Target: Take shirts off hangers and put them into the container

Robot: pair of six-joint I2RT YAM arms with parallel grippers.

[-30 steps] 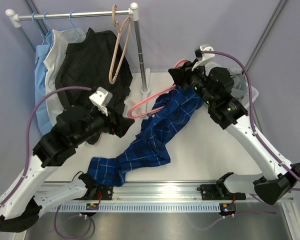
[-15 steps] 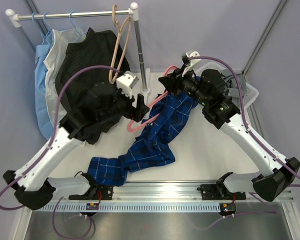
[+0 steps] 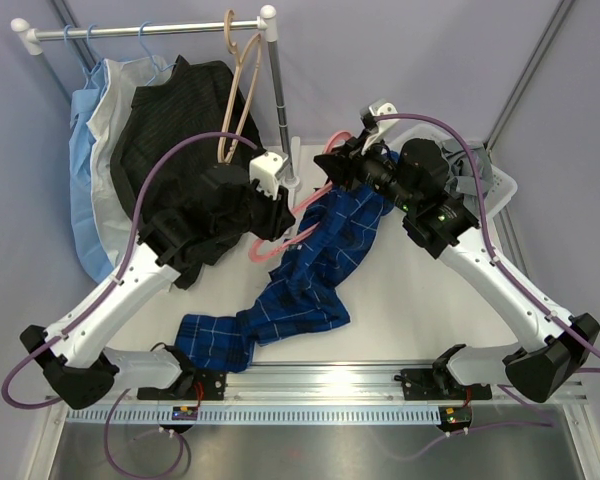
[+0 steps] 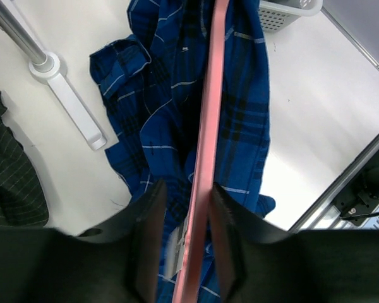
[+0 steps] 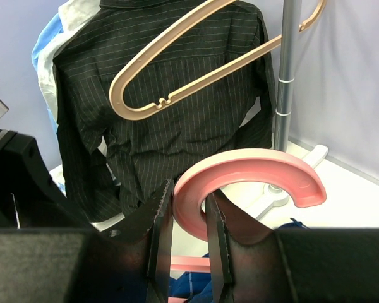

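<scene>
The smooth white desk [image 3: 430, 300] carries the blue plaid shirt [image 3: 310, 270], crumpled into 1 long soft band. Its far end hangs from the pink plastic hanger [image 4: 205, 126], outside the slotted white basket [image 4: 284, 16] at the far right. My right fingers [image 5: 159, 240] are clamped on the hanger's thick round hook. My left fingers [image 4: 148, 246] sit close on the 2 sides of its flat bar; I cannot tell if they grip it.
</scene>
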